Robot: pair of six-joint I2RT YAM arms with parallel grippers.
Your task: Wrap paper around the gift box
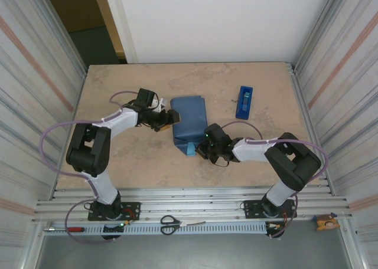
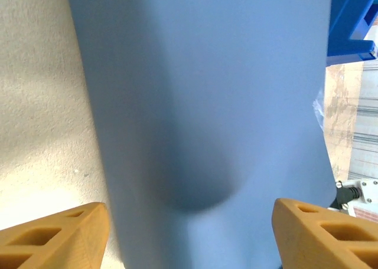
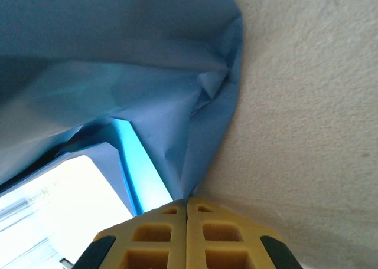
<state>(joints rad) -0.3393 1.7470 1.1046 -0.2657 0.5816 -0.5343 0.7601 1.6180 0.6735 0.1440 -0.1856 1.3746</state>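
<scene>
The left gripper (image 1: 160, 120) is moving above the left side of the paper (image 1: 190, 118), its fingers (image 2: 59, 233) spread wide with a smooth blue wall of wrap between them, gripping nothing. The paper is lying folded into a low bundle on the surface (image 1: 142, 163). The gift box is not visible, presumably inside the bundle. At the paper's near right corner the right gripper (image 1: 202, 146) is pinching a creased flap, its fingers (image 3: 171, 233) pressed together on the very edge of the sheet. That thin bite is the main risk: a pull could slip the edge free or tear it along the crumpled fold beside the tips. With the left fingers wide apart and merely moving above the paper, nothing is clamping the bundle, so a tug from the right is likely to drag the whole package sideways or loosen the wrap. The blue tape dispenser (image 1: 244, 101) is lying right of and beyond the paper, well apart, and a piece of clear tape is on the paper's right edge.
</scene>
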